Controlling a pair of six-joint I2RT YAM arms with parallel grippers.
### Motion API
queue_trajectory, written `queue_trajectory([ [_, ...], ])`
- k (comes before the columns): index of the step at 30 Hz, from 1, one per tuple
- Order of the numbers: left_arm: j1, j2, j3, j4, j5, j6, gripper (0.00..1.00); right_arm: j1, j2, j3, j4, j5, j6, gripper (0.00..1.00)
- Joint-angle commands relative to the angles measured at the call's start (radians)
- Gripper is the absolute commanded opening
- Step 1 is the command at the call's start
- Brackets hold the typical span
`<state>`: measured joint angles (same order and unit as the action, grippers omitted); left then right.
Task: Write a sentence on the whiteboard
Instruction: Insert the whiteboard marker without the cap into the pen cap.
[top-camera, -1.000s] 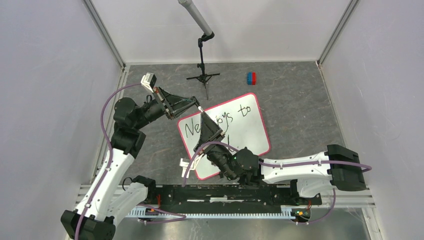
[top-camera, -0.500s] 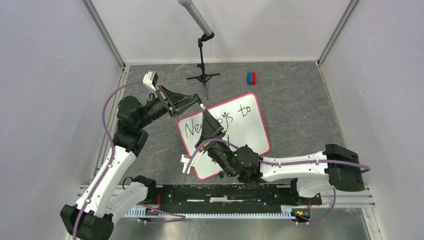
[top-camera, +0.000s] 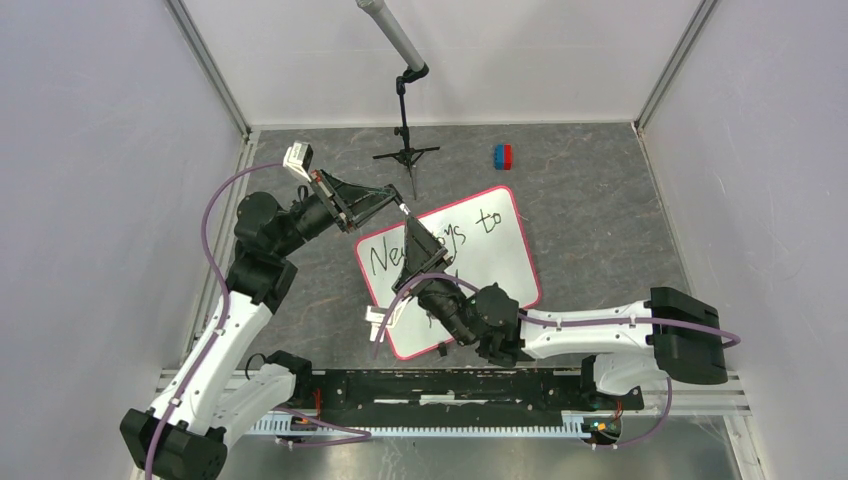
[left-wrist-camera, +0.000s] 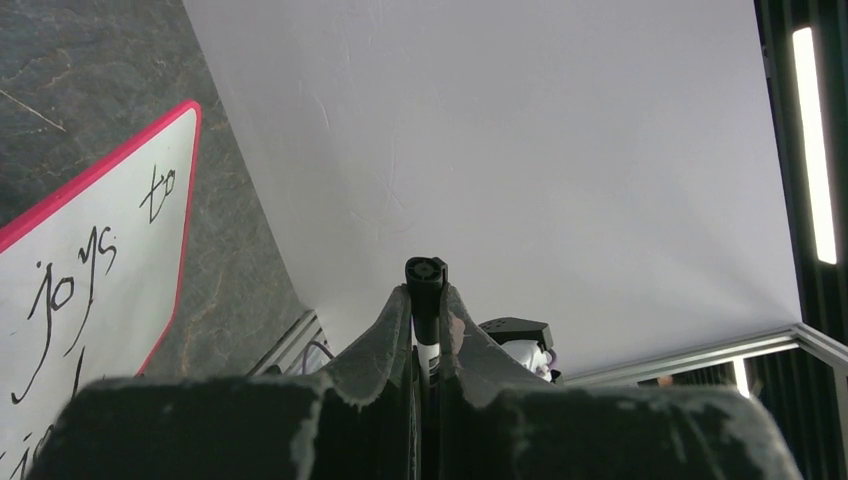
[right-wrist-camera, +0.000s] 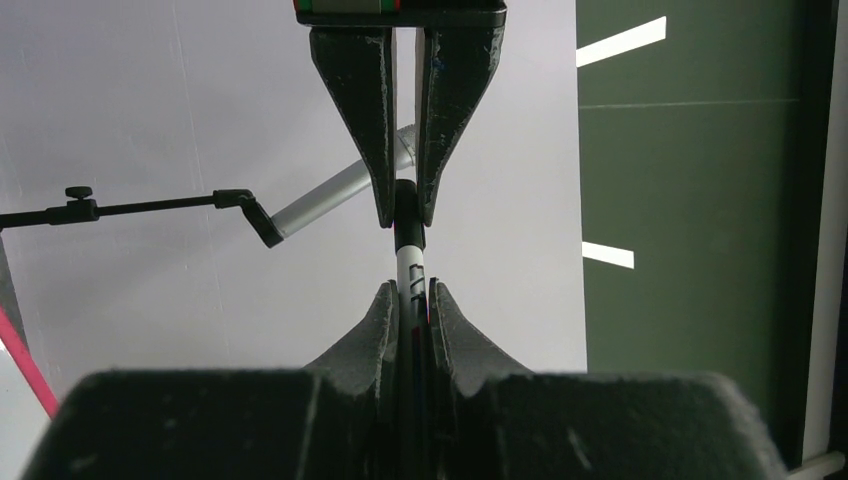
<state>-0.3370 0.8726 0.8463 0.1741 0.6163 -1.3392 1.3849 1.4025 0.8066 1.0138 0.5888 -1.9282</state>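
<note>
The whiteboard (top-camera: 497, 268) lies tilted on the dark table, pink-rimmed. The sentence (top-camera: 455, 236) reads "New joys to" in black, and strokes of a second line are mostly hidden under my right arm. A marker (top-camera: 408, 221) is held above the board's left part. My left gripper (top-camera: 401, 208) is shut on its black cap end (left-wrist-camera: 425, 272). My right gripper (top-camera: 415, 239) is shut on its white barrel (right-wrist-camera: 408, 262). In the right wrist view the left gripper's fingers (right-wrist-camera: 360, 100) come down from above onto the cap. The left wrist view shows the board (left-wrist-camera: 130, 190) at the left.
A small black tripod stand (top-camera: 405, 152) with a grey tube stands behind the board; its boom (right-wrist-camera: 150, 207) shows in the right wrist view. A red-and-blue block (top-camera: 502, 156) lies at the back right. White walls enclose the table.
My right and left grippers have stayed almost exactly where they were. Both stay shut on the marker.
</note>
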Motion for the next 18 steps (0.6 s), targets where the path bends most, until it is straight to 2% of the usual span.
queue_trajectory([
  [1,-0.069,-0.006,0.014,-0.117,0.247,0.089,0.02,-0.038,0.0,0.041,0.099,-0.09,-0.004,0.0],
  [4,-0.025,0.011,0.09,-0.237,0.22,0.169,0.04,-0.038,-0.034,0.026,0.059,-0.057,0.041,0.0],
  [9,0.075,0.037,0.184,-0.286,0.224,0.185,0.33,-0.038,-0.12,-0.046,0.01,-0.007,0.103,0.0],
  [12,0.136,0.067,0.247,-0.278,0.227,0.165,0.46,-0.038,-0.175,-0.091,-0.005,0.016,0.136,0.0],
  [13,0.153,0.079,0.273,-0.278,0.227,0.161,0.54,-0.037,-0.191,-0.098,-0.016,0.027,0.159,0.0],
  [16,0.193,0.093,0.311,-0.244,0.228,0.147,0.74,-0.042,-0.253,-0.091,-0.103,0.058,0.29,0.0],
  [18,0.214,0.096,0.32,-0.235,0.229,0.177,0.81,-0.06,-0.289,-0.043,-0.225,0.091,0.442,0.0],
])
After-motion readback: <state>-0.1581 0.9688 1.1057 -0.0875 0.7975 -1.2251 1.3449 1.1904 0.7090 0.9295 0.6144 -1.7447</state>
